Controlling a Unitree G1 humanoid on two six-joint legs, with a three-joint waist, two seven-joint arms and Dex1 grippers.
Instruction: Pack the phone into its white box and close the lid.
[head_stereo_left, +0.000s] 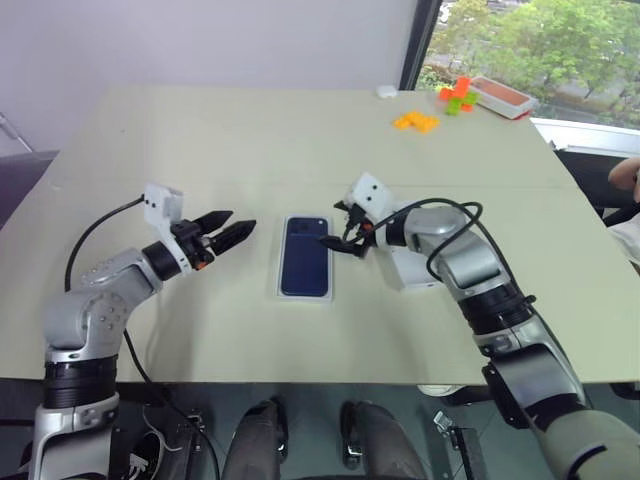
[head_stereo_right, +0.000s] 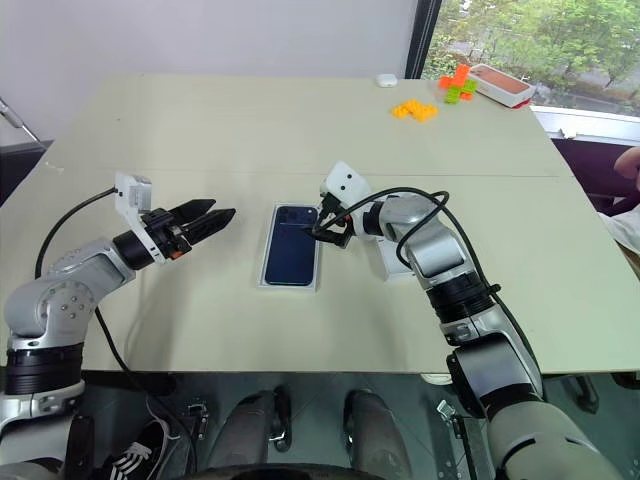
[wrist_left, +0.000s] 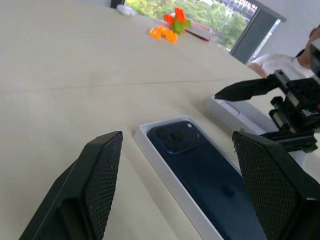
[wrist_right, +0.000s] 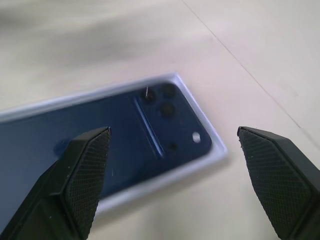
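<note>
- The lid (head_stereo_left: 412, 268) lies on the worktop (head_stereo_left: 250, 140) just right of the white box (head_stereo_left: 305, 294), mostly hidden behind the right arm; its printed face cannot be made out.
- The phone (head_stereo_left: 305, 257) lies back-up inside the white box, camera cluster at the far end; a thin white rim shows all around it.
- At the right edge of the head views a person's arm (head_stereo_left: 625, 175) is cut off by the frame.
- The worktop is pale beige with a seam running across it. Orange pieces (head_stereo_left: 415, 121), a cluster of orange and green blocks (head_stereo_left: 457, 96), a shallow tray with a red inside (head_stereo_left: 503, 97) and a small white object (head_stereo_left: 386, 91) sit at its far right corner, beside a window with trees outside.
- The left hand (head_stereo_left: 232, 231) hovers left of the box, apart from it, fingers spread wide and empty.
- The right hand (head_stereo_left: 342, 236) hangs over the box's far right corner, fingers also wide, gripping nothing.
- The right wrist view shows the camera lenses and flash close up; the left wrist view also catches the right hand's fingers (wrist_left: 247, 88) above the lid.
</note>
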